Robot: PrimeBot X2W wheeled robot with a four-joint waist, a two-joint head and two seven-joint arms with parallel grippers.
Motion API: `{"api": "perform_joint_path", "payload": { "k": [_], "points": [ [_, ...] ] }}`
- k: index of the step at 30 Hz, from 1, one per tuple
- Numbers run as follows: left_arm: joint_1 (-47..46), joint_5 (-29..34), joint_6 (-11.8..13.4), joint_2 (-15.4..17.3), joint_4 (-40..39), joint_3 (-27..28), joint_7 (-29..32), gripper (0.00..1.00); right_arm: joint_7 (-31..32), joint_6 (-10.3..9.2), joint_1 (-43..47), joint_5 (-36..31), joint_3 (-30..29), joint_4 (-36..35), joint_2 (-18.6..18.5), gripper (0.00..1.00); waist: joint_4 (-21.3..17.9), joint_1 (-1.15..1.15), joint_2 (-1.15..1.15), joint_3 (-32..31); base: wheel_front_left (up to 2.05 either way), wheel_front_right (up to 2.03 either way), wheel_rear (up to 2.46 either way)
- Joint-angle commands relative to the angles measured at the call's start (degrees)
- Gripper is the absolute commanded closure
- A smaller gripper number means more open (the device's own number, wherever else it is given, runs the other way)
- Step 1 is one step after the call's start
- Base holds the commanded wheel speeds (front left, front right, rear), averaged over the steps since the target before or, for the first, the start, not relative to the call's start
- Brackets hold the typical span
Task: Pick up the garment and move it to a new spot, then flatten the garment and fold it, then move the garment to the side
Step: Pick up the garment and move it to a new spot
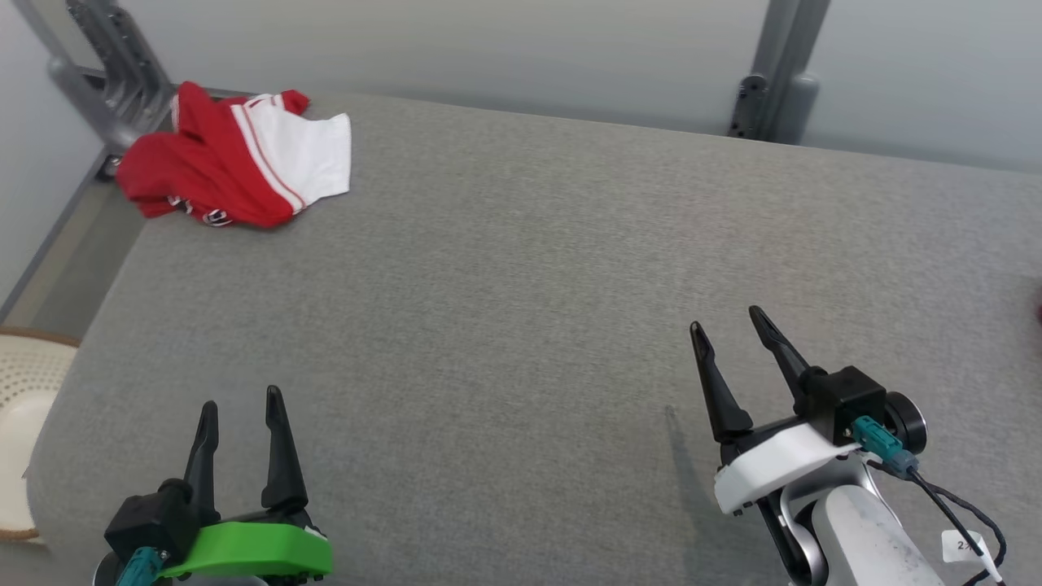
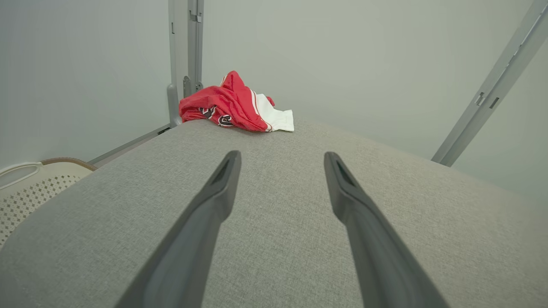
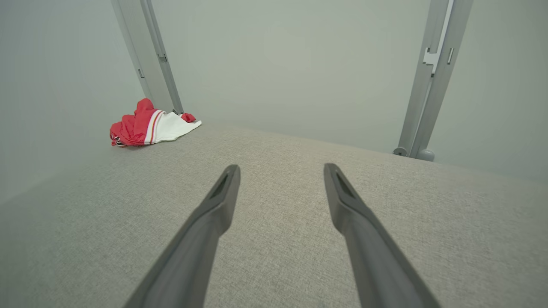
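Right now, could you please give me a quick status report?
Left gripper and right gripper open, empty. Garment crumpled, far-left corner, untouched. Nothing in the way.

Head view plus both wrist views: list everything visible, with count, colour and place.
garment: one, red and white, crumpled at the table's far left corner
table: one, grey fabric top, spanning the scene
basket: one, cream, perforated, beside the table's left edge
metal posts: two, grey, behind the table's far edge
left gripper: one, dark fingers on green base, open, near left
right gripper: one, dark fingers on white base, open, near right
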Motion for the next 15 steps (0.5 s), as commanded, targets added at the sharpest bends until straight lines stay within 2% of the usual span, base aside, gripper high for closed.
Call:
{"api": "perform_joint_path", "payload": {
  "k": [1, 8, 15],
  "points": [
    [0.59, -0.11, 0.32, 0.12, -0.34, 0.28, 0.0, 0.0, 0.15, -0.08, 0.02, -0.27, 0.18, -0.04, -0.13, 0.0, 9.11, 0.0, 0.0, 0.46, 0.0, 0.0, 0.0],
    [1.87, -1.17, 0.7, 0.11, -0.97, 0.61, 0.01, 0.0, 0.68, -0.08, -0.21, -0.84, 1.06, -0.62, -0.15, 0.0, 14.28, 0.0, 0.0, 0.68, 0.0, 0.0, 0.0],
    [2.57, -2.1, 1.22, 0.1, -1.92, 0.41, 0.01, 0.0, 1.39, -0.08, -1.14, -1.35, 2.15, -1.67, -0.19, 0.0, 15.26, 0.0, 0.0, 2.08, 0.0, 0.0, 0.0]
  ]
}}
